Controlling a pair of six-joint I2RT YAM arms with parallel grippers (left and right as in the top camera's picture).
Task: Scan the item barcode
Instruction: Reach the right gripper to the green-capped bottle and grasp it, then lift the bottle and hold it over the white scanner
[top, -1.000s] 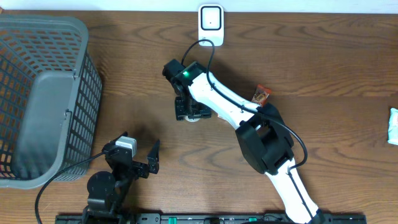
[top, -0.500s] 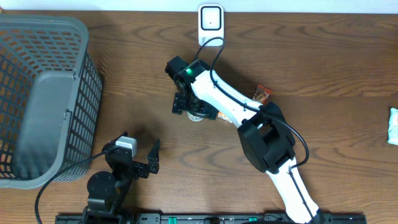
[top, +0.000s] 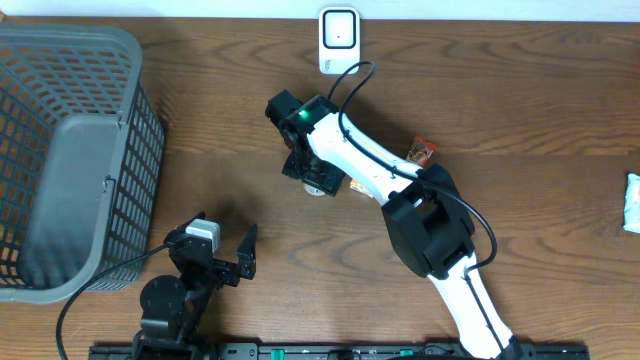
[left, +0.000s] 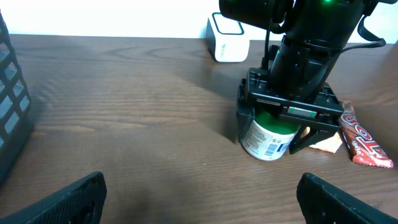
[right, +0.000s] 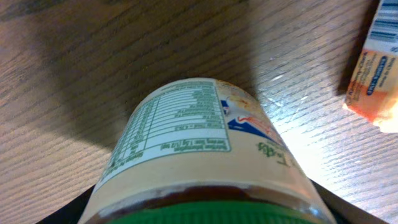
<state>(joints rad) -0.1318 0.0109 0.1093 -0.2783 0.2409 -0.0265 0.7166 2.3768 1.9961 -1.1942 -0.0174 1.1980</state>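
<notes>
Your right gripper (left: 277, 129) straddles the green-lidded, white-labelled jar (left: 264, 142) — clamped or not, you cannot tell — while your left gripper (left: 202, 194) gapes near the grey mesh basket (top: 140, 130).

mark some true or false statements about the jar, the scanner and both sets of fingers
1. The jar has a green lid. True.
2. The jar lies on its side. False: it stands lid up on the table, between the right fingers.
3. The left fingers are wide open and hold nothing. True.
4. The scanner sits right beside the left fingers. False: it is at the table's far edge, beyond the jar.
</notes>
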